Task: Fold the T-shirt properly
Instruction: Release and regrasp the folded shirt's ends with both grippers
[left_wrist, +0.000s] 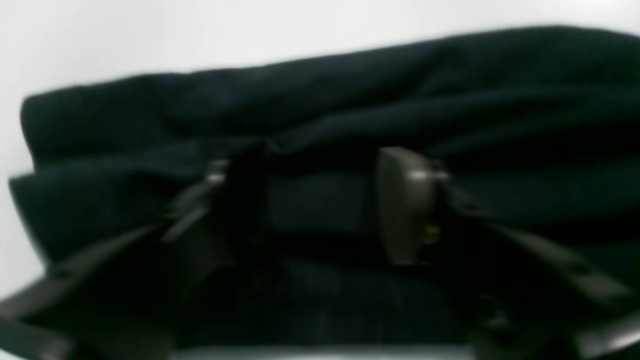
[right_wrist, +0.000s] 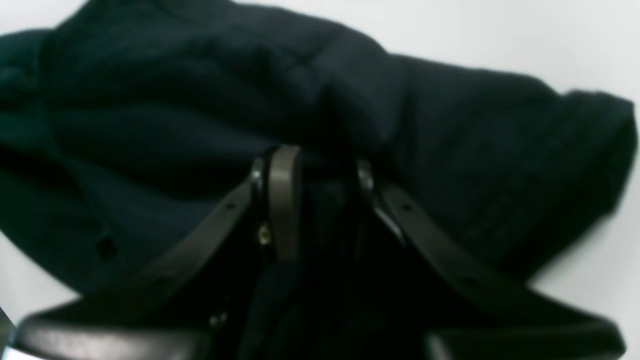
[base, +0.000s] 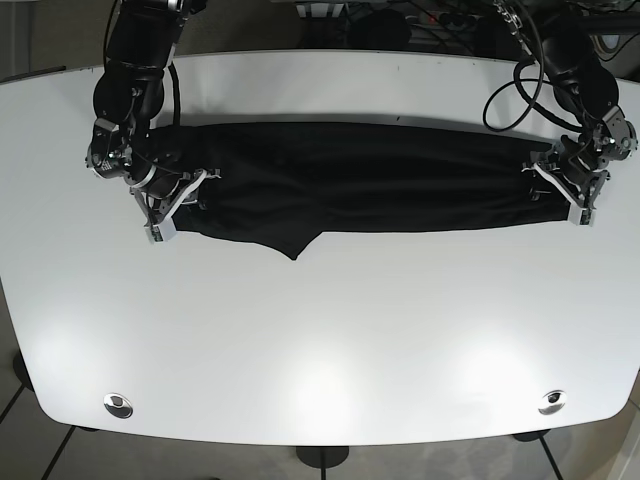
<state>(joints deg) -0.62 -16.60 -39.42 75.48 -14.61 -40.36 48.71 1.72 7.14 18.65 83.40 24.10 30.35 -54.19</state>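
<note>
The black T-shirt lies stretched into a long band across the white table, with a small point of fabric hanging at its lower edge. At the band's right end in the base view, my left gripper is half open at a bunched layer; the left wrist view shows T-shirt fabric filling the gap of the left gripper. My right gripper grips the band's other end. In the right wrist view the right gripper pinches dark T-shirt cloth.
Two round metal fittings sit near the table's front corners. Black cables loop over the back right of the table beside the left arm. Bare white tabletop stretches in front of the shirt.
</note>
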